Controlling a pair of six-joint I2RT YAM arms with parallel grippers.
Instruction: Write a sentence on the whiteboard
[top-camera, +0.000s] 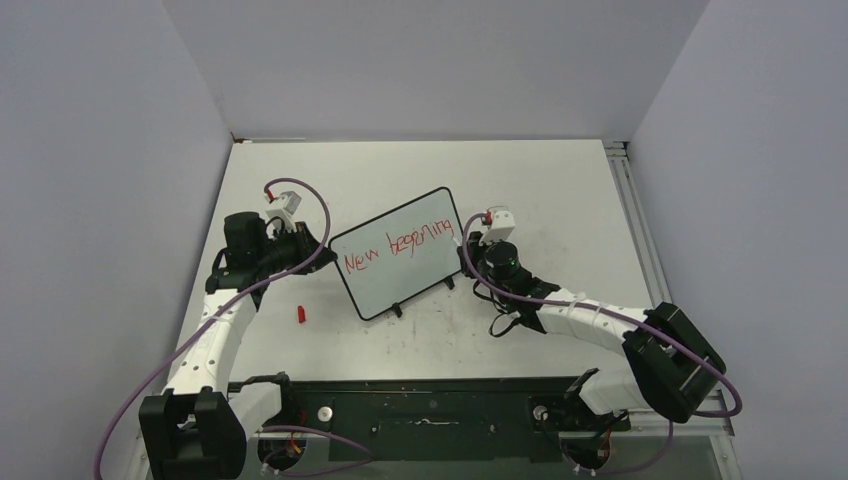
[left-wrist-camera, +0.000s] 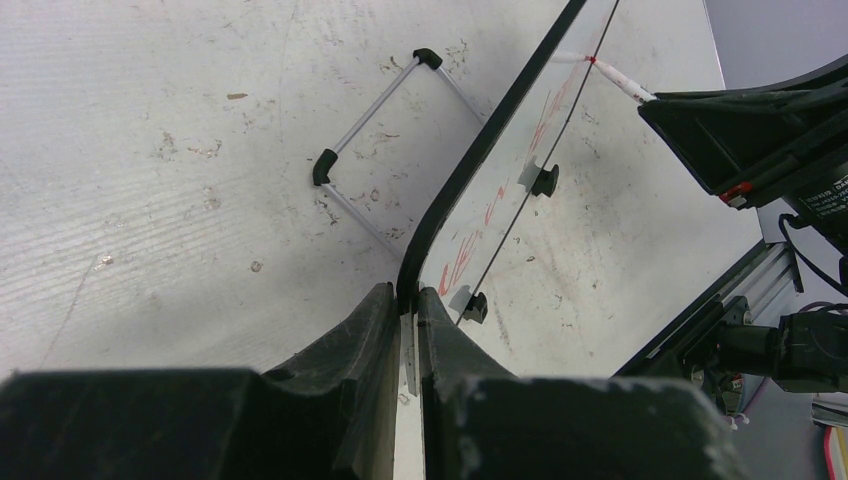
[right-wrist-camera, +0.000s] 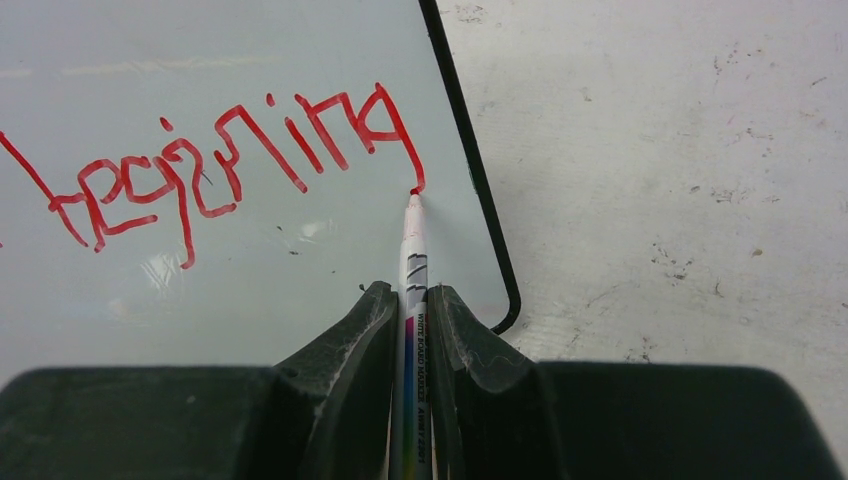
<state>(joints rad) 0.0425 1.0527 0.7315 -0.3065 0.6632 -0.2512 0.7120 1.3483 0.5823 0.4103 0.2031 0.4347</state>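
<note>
Starting with hazards, the inspector asked what could have failed from this state.

TECHNICIAN: Three faults were judged possible.
1. The marker (right-wrist-camera: 412, 250) tip rested on the whiteboard (top-camera: 405, 285) at the tail of the last letter, just beside the right frame (right-wrist-camera: 470, 170). Any further stroke to the right would probably have run onto that frame, because the line had almost no room left.
2. Excess tip pressure could have pushed the board back on its feet (top-camera: 397, 310) if the left clamp slipped.
3. The marker could have slid between the fingers under load and smeared the sentence (top-camera: 398, 247).

INSPECTOR: What was the state of each hand?

TECHNICIAN: The right gripper (right-wrist-camera: 409, 293) had its jaws narrow, clamped on the marker barrel, with the tip ahead of them touching the board. The left gripper (left-wrist-camera: 405, 294) was likewise narrow, clamped on the board's left edge at a rounded corner.

INSPECTOR: Where were the board and text?

TECHNICIAN: The board stood propped on the table (top-camera: 560, 200) between the two grippers. The sentence was one red line, roughly "New beginning", across the upper part, and the lower part was bare. A small red cap (top-camera: 299, 314), as it appeared, lay near the left arm, apart from the board.
</note>
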